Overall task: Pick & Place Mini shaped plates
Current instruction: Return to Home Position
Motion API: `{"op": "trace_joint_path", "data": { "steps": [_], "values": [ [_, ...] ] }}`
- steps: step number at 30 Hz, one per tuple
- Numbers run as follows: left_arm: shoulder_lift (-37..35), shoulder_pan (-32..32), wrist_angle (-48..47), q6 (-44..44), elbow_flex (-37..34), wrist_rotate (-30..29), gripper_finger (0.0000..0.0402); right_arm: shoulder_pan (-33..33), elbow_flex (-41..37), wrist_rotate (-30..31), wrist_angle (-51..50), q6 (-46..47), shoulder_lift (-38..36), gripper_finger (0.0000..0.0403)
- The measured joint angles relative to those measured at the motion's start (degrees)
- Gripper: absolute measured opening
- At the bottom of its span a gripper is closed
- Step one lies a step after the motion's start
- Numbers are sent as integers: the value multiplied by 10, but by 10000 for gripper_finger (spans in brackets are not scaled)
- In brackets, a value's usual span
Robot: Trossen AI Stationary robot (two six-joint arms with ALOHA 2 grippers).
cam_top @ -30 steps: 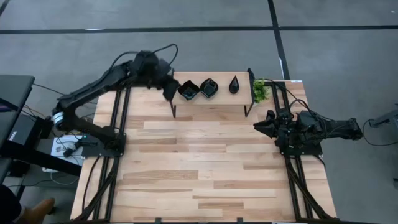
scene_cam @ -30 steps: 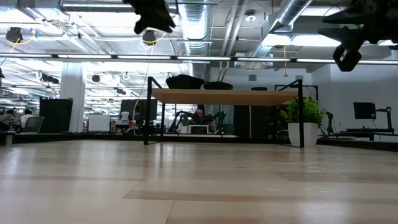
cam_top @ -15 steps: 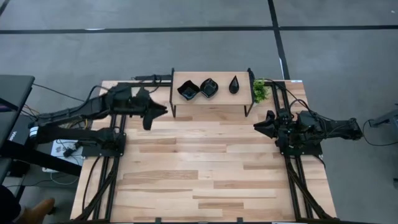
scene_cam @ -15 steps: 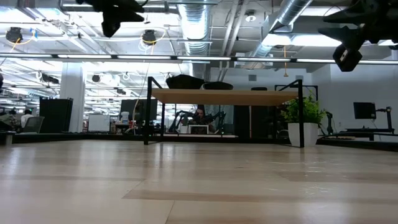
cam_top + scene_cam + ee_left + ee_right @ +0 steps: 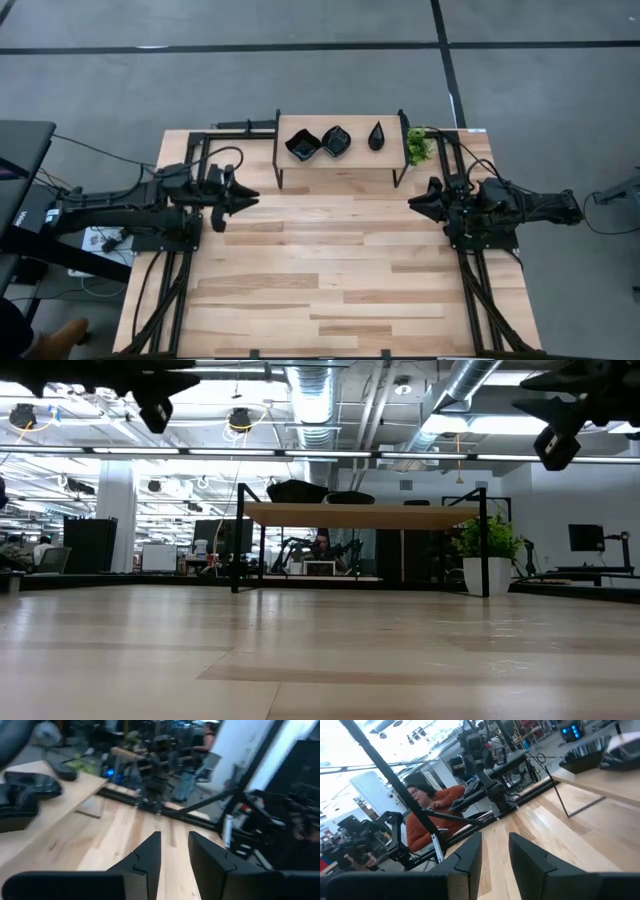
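Left gripper (image 5: 250, 197) pulled back; mini shaped plates (image 5: 335, 141) far from its slightly parted fingers (image 5: 147, 857).

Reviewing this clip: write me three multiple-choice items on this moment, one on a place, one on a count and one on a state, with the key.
1. Where are the black plates?
A) on the shelf
B) at the near edge of the tabletop
C) on the floor

2. How many separate groups of plates does the high view show?
A) one
B) three
C) six

3. What do the left gripper and right gripper hold?
A) a plate each
B) one plate between them
C) nothing

Key:
1 A: all the plates sit on the shelf top at the far side of the table.
2 B: seen from above, three dark groups stand in a row.
3 C: each wrist view shows only bare wood in the narrow gap between the jaws.
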Motion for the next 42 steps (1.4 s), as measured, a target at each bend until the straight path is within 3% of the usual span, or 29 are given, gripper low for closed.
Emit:
{"op": "trace_joint_path", "data": {
  "steps": [7, 17, 27, 36, 42],
  "values": [
    [-101, -9, 16, 4, -56, 18, 99, 0, 0, -16, 52, -74, -6, 92],
    [-260, -9, 15, 10, -132, 30, 99, 0, -4, -21, 45, -95, -35, 92],
    [-299, -9, 21, 24, -174, 30, 99, 0, -127, -29, 221, -91, -35, 92],
    [-299, -8, 20, 49, -182, 71, 99, 1, -133, -44, 266, -137, -47, 92],
    [-299, 4, 31, 62, -187, 61, 99, 1, -133, -44, 220, -123, -47, 92]
  ]
}}
